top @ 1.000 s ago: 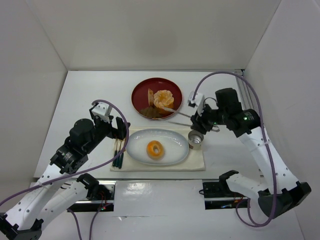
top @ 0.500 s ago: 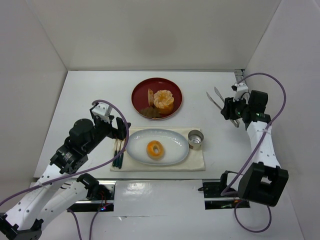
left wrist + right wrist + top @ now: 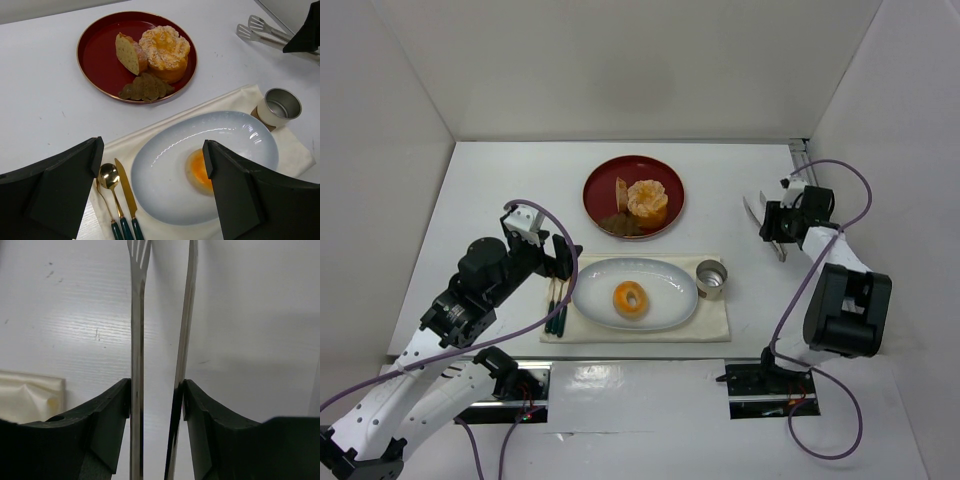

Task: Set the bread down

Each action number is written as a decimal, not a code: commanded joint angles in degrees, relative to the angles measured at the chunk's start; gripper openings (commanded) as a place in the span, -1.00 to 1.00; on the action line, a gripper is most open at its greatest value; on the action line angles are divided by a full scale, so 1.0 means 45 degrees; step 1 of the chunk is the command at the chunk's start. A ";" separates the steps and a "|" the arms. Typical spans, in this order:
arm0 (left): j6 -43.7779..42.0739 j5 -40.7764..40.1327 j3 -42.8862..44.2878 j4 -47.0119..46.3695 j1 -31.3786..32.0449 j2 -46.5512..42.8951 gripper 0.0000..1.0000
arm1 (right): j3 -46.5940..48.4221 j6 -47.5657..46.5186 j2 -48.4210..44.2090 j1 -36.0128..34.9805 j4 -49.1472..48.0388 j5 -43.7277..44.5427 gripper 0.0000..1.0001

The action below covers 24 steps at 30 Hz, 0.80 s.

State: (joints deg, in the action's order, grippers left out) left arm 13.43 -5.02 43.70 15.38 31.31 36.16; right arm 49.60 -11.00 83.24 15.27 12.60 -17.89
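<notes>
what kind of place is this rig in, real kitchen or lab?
Most likely a lab test cell staged as a dining setting: plain white walls box in the table, and a cloth mat carries an oval plate with the bread, plus cutlery.

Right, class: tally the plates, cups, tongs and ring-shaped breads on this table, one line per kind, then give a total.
Plates: 2 (red plate, white oval plate)
Cups: 1 (metal cup)
Pairs of tongs: 1
Ring-shaped bread: 1
Total: 5
</notes>
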 commanded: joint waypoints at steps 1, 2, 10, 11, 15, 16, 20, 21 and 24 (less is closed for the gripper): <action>-0.0231 0.0313 -0.0063 -0.0644 0.0034 -0.0185 1.00 | 0.0344 0.0473 0.0794 -0.0346 -0.1101 0.1315 0.09; -0.0231 0.0314 -0.0063 -0.0644 0.0034 -0.0185 1.00 | 0.0499 0.0473 0.0992 -0.0346 -0.0985 0.1455 0.11; -0.0231 0.0314 -0.0063 -0.0644 0.0034 -0.0067 1.00 | 0.1241 0.0239 0.2946 -0.0580 -0.0087 0.2120 0.18; -0.0231 0.0314 -0.0063 -0.0644 0.0034 -0.0067 1.00 | 0.1242 0.0123 0.3063 -0.0580 0.0069 0.2120 0.21; -0.0231 0.0314 -0.0063 -0.0644 0.0034 -0.0067 1.00 | 0.1496 0.0004 0.3357 -0.0580 0.0442 0.2120 0.60; -0.0231 0.0314 -0.0063 -0.0644 0.0034 -0.0067 1.00 | 0.1496 -0.0112 0.3357 -0.0580 0.0442 0.2120 0.68; -0.0231 0.0314 -0.0063 -0.0644 0.0034 -0.0067 1.00 | 0.1263 -0.0269 0.1782 -0.0445 0.0579 0.1964 1.00; -0.0231 0.0198 -0.0063 -0.0644 0.0034 0.0049 1.00 | 0.1262 -0.0385 0.1389 -0.0443 0.0579 0.1964 1.00; -0.0231 0.0197 -0.0063 -0.0644 0.0034 0.0050 1.00 | 0.1008 -0.0775 -0.0408 -0.0326 0.0832 0.1496 1.00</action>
State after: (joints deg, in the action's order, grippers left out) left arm 13.45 -4.21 43.70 15.35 31.33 36.53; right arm 53.63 -12.23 90.91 13.41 15.73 -9.67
